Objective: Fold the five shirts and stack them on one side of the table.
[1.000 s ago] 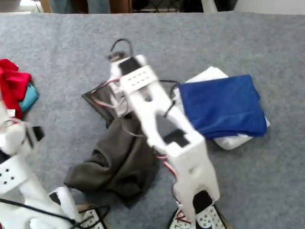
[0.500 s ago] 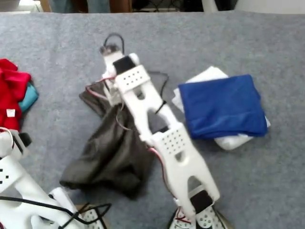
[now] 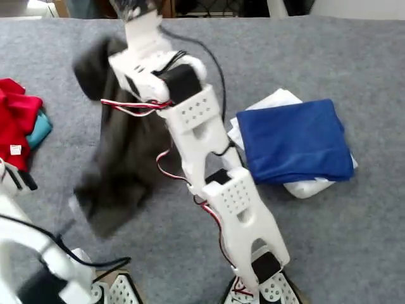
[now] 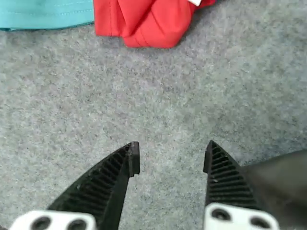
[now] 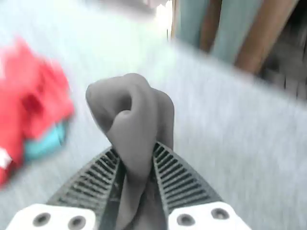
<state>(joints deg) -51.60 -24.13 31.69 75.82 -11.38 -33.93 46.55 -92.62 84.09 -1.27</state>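
Step in hand, as judged: the third shirt of five is being handled. It is picked up, not yet spread or folded.

The grey worktop point(image 3: 329, 50) carries all five garments. The right arm point(image 3: 215, 183) reaches across its middle toward the far edge. The dark grey shirt point(image 3: 123, 164) hangs from that arm's end, its lower part trailing onto the worktop left of centre.

On the right side a folded blue shirt point(image 3: 294, 139) lies on top of a folded white shirt point(image 3: 278, 100); this appears to be the stack. At the left edge an unfolded red shirt point(image 3: 16, 120) lies touching a teal shirt point(image 3: 39, 130).

The right gripper point(image 5: 136, 163) is clamped on a bunched fold of the dark shirt. The left gripper point(image 4: 170, 160) stands wide over bare worktop near the red shirt, holding nothing.

Next move, as judged: lower and drag the dark shirt so that it lies flat. The free left gripper would need to take a second corner.

Condition of the dark shirt: limp, creased and twisted. It is gathered into a knot at the grip and hangs in a long, uneven drape. No hem or sleeve can be made out.
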